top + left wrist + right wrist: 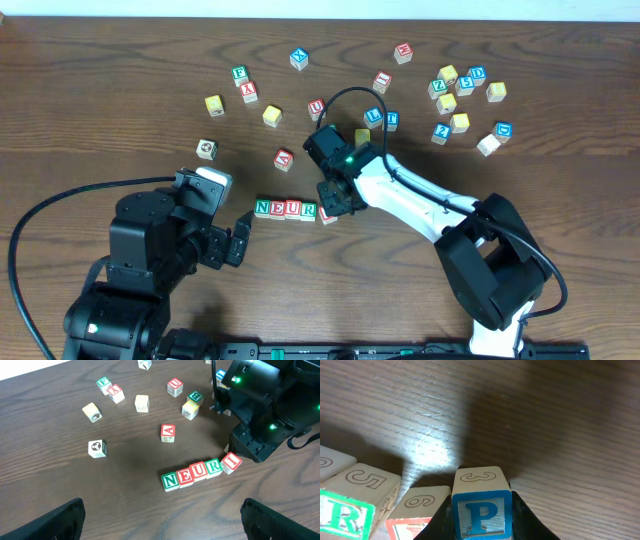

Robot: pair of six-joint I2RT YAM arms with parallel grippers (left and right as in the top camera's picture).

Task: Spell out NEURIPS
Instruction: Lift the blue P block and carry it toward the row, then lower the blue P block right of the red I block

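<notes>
While the right gripper is clamped on the P cube, five of the seven letters are already down on the table.

- Row, left wrist view: N, E, U, R, side by side and touching, faces readable. The I sits at the end nearest the right gripper's fingers. It is turned a little out of line with the other four and touches or nearly touches R.
- Right gripper: its fingers are shut on the two sides of P, blue letter facing the wrist camera. The R and a red cube that I take to be the I lie just beside the fingers, on the side toward the left arm. P looks raised above them, but I cannot tell whether it touches the table.
- Left gripper: jaws wide apart, nothing between them. It hangs near the N end, with the row ahead of its fingers.
- S: not found. The loose cubes lie well apart from both grippers, beyond the right one, and some of their letters are too small to read overhead.

Judgement: well past halfway.
- Done: NEUR set, I placed but needing to be squared up.
- In hand: P, held over the free end just beyond I.
- Left: seat P against I, then find, fetch and place S.
- Risk: lowering P could nudge the skewed I further out of line.
</notes>
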